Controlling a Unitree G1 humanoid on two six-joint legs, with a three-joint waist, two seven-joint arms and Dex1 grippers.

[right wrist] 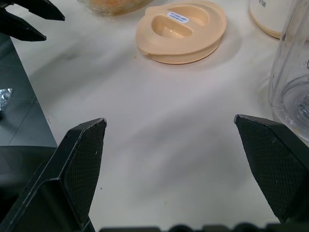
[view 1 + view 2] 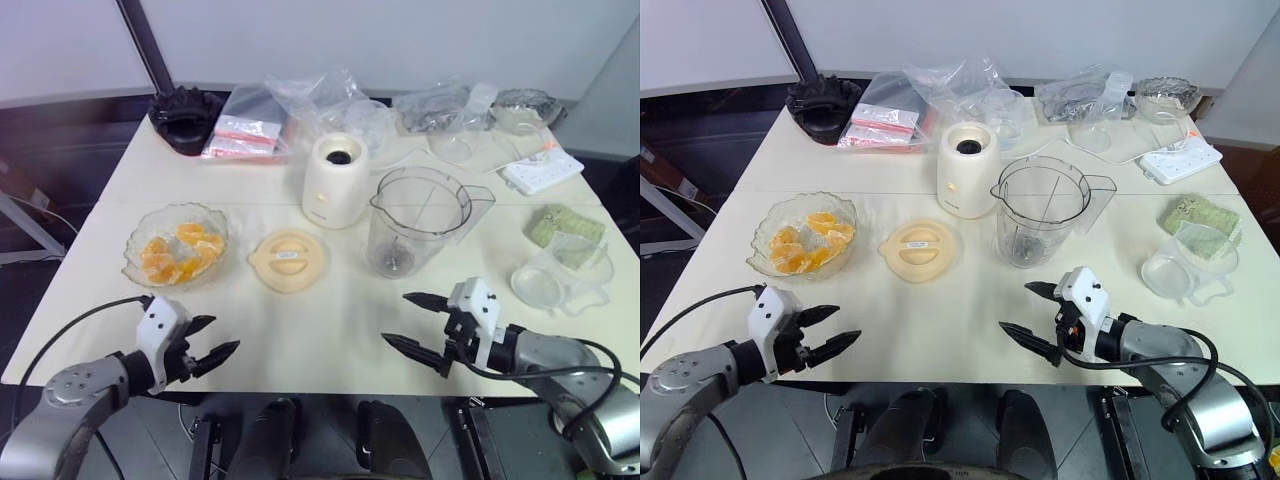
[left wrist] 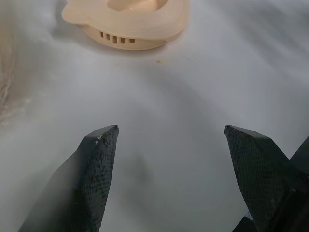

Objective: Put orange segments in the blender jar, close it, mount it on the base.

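Both end effectors, left and right, are open and empty, so you still must move the orange segments into the blender jar.

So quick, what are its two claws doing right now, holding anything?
Left gripper: open, holding nothing.
Right gripper: open wide, holding nothing.

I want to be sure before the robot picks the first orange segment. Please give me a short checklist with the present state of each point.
1. Left gripper open, empty: ok.
2. Right gripper open, empty: ok.
3. Orange segments in the scalloped glass bowl, uncovered: ok.
4. Blender jar upright, mouth open: ok.
5. Pale-orange lid off the jar, on the table: ok.
6. Base socket free: ok.
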